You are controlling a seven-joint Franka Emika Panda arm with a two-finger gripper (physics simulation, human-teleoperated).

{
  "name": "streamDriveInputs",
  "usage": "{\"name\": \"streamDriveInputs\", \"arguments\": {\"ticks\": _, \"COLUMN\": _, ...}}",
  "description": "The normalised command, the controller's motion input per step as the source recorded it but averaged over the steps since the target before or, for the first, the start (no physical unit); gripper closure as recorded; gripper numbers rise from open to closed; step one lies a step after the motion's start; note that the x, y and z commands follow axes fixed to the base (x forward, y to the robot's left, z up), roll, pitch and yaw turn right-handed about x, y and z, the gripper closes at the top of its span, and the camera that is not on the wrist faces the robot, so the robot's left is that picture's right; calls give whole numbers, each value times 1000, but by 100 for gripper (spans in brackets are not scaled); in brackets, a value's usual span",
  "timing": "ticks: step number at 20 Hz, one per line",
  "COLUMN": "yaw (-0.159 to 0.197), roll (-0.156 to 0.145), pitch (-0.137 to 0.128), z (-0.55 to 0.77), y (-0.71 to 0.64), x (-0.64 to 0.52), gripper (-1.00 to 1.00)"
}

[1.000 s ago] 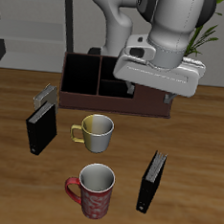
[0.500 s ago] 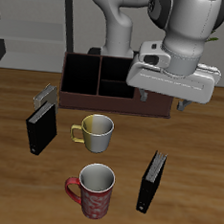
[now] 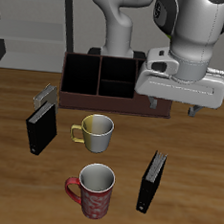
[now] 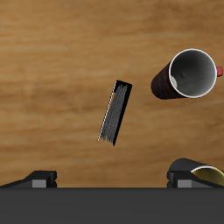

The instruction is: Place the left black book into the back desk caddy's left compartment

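The left black book (image 3: 152, 182) stands upright on the bench (image 3: 196, 160), page edges up. The hand (image 3: 179, 103) hovers above, wide open.

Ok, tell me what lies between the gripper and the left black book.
Nothing: the wrist view shows only bare table around the left black book below the gripper; the red mug stands off beside it.

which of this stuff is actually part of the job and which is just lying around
Job:
left black book
caddy

Lying about:
other black book
yellow-handled mug
red mug
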Motion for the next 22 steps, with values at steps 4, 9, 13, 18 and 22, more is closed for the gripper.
{"name": "streamDriveInputs", "arguments": {"ticks": 4, "yaw": -7, "roll": 23, "pitch": -11, "z": -43, "y": -21, "x": 110, "gripper": -100}}
{"name": "streamDriveInputs", "arguments": {"ticks": 9, "yaw": 29, "roll": 24, "pitch": -59, "z": 7, "y": -47, "x": 70, "gripper": -100}}
{"name": "streamDriveInputs", "arguments": {"ticks": 13, "yaw": 0, "roll": 25, "pitch": -4, "z": -64, "y": -67, "x": 201, "gripper": -100}}
{"name": "streamDriveInputs", "arguments": {"ticks": 18, "yaw": -49, "roll": 13, "pitch": 21, "z": -135, "y": -14, "x": 149, "gripper": -100}}
{"name": "streamDriveInputs", "arguments": {"ticks": 22, "yaw": 3, "roll": -32, "pitch": -7, "z": -123, "y": -25, "x": 99, "gripper": -100}}
